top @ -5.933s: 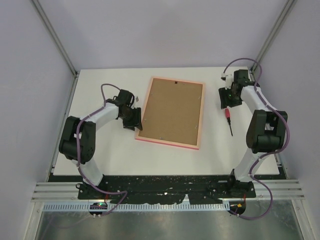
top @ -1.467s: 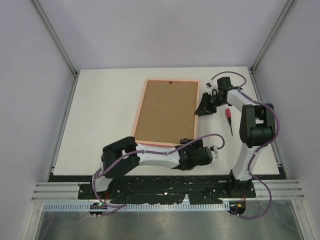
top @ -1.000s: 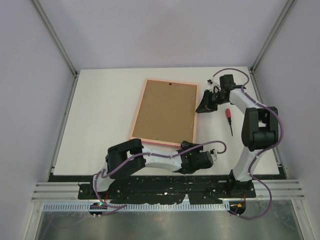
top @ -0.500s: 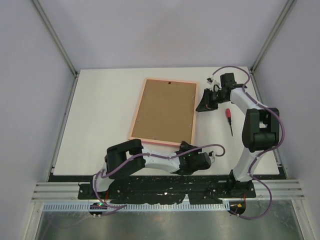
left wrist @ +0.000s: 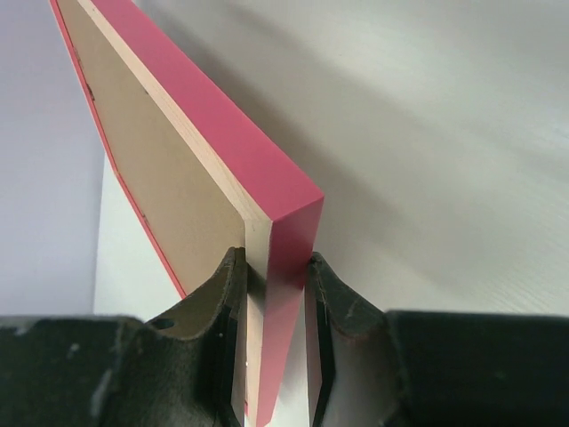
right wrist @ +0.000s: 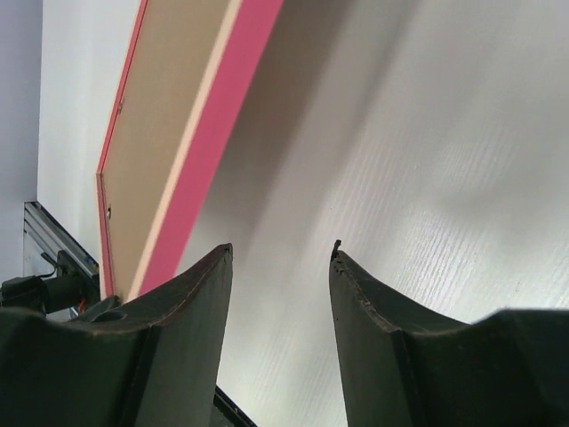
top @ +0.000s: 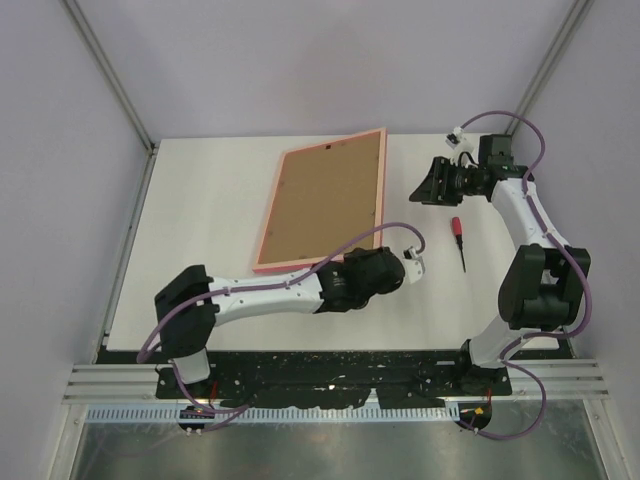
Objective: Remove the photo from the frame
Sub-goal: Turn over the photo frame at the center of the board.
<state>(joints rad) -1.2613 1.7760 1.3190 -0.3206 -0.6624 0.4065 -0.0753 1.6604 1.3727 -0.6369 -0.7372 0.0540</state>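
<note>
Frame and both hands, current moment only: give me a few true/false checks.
1. The left hand is shut on a corner of the frame. True.
2. The right hand grips the frame's edge. False: it is open, apart from the frame, holding nothing.
3. The brown backing board faces up. True.
4. The frame lies flat on the table. False: its right side is tilted up off it.
5. The right hand holds the screwdriver. False: the screwdriver lies on the table.

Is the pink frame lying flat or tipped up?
Tipped up: the left gripper clamps a corner of the frame, one long edge clear of the table.
</note>
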